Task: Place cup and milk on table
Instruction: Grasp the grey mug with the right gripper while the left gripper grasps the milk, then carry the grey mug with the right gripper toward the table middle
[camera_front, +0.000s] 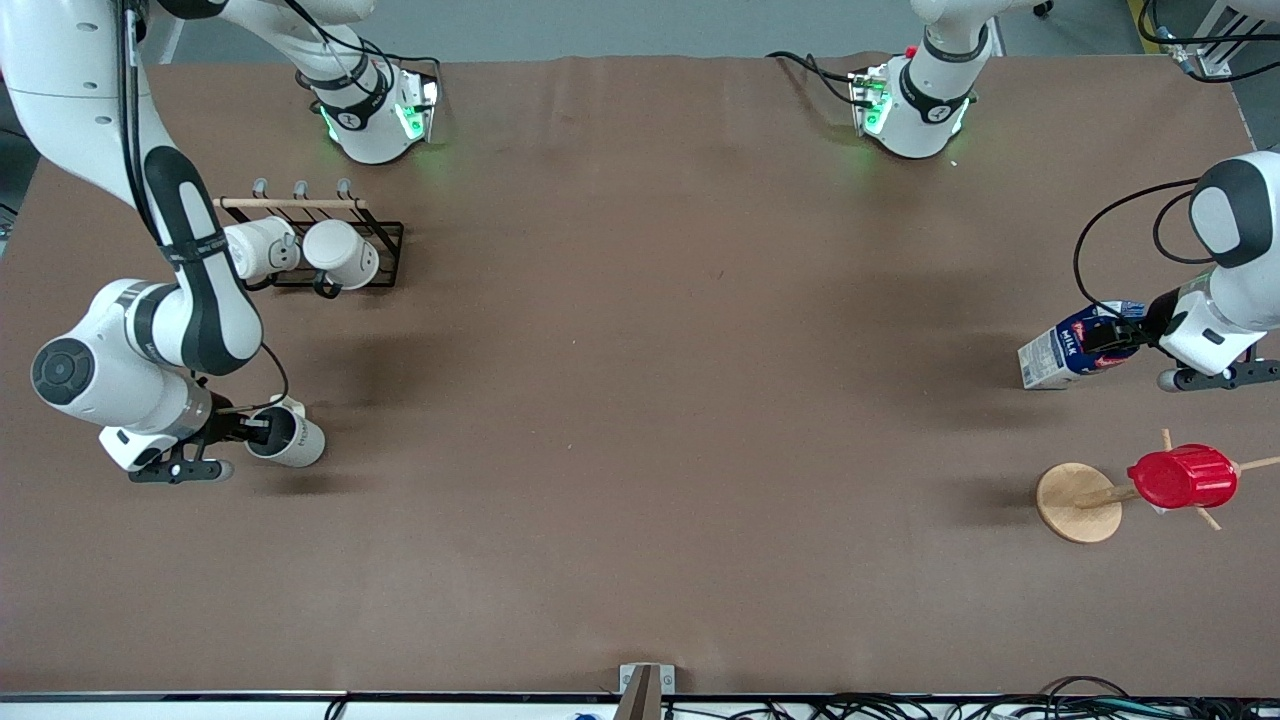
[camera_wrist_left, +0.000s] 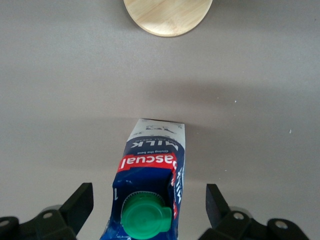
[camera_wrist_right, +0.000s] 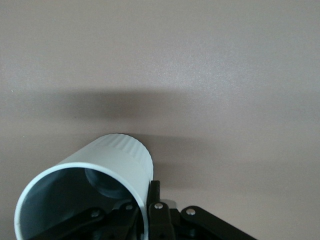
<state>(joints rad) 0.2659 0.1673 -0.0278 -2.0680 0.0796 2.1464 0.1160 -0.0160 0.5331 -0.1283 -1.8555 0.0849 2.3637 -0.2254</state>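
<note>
The milk (camera_front: 1068, 352), a blue-and-white carton with a green cap, stands on the brown table (camera_front: 640, 400) near the left arm's end. My left gripper (camera_front: 1115, 335) is open around its top, and both fingers stand clear of its sides. In the left wrist view the carton (camera_wrist_left: 150, 165) sits between the fingertips (camera_wrist_left: 80, 202). My right gripper (camera_front: 248, 432) is shut on the rim of the off-white cup (camera_front: 290, 438), with one finger inside and one outside. It holds the cup upright low at the table, near the right arm's end. The right wrist view shows the cup (camera_wrist_right: 110, 165) and its dark inside.
A black rack (camera_front: 385, 240) with two white mugs (camera_front: 342, 255) stands farther from the front camera than the cup. A wooden mug tree on a round base (camera_front: 1077, 502) carries a red ribbed cup (camera_front: 1183, 476), nearer to the front camera than the milk.
</note>
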